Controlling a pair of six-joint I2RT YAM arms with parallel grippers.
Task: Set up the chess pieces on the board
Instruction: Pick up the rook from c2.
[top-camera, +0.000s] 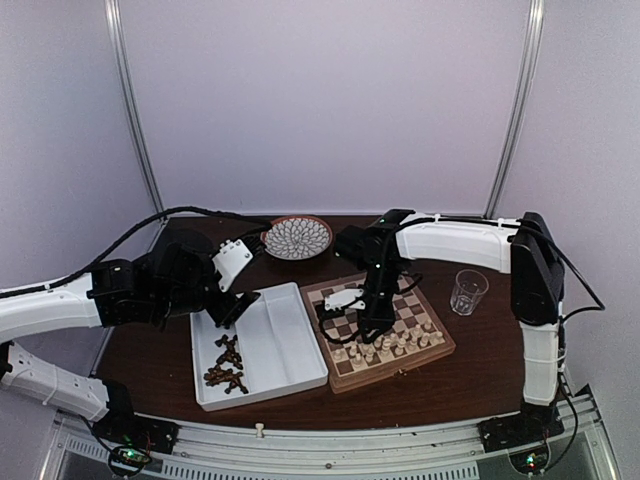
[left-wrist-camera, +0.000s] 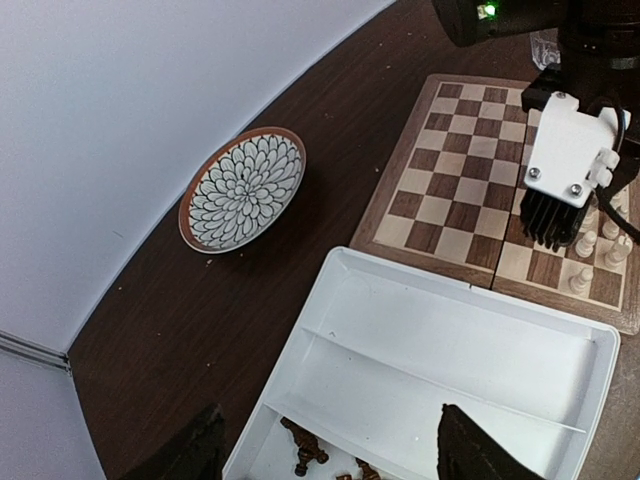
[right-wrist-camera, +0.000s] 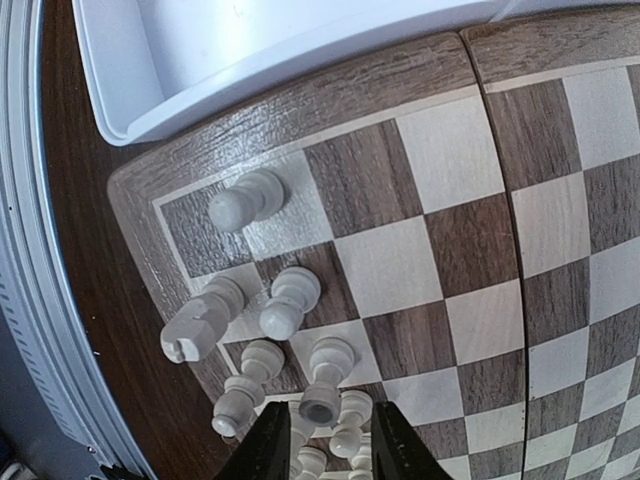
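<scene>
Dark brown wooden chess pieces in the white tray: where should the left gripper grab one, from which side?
Probably grip an outlying one of the dark brown wooden chess pieces by its narrow stem, from straight above: they lie tumbled in a heap, and the walls of the white two-compartment tray block sideways approaches.

You have the white two-compartment tray (left-wrist-camera: 450, 370) directly below the left gripper (left-wrist-camera: 330, 450); round patterned plate (left-wrist-camera: 243, 190) ahead-right of it, apart from the tray; clear glass (top-camera: 468, 292) upright, well to the right of the right gripper (top-camera: 376, 325), on the dark table (top-camera: 150, 360)
</scene>
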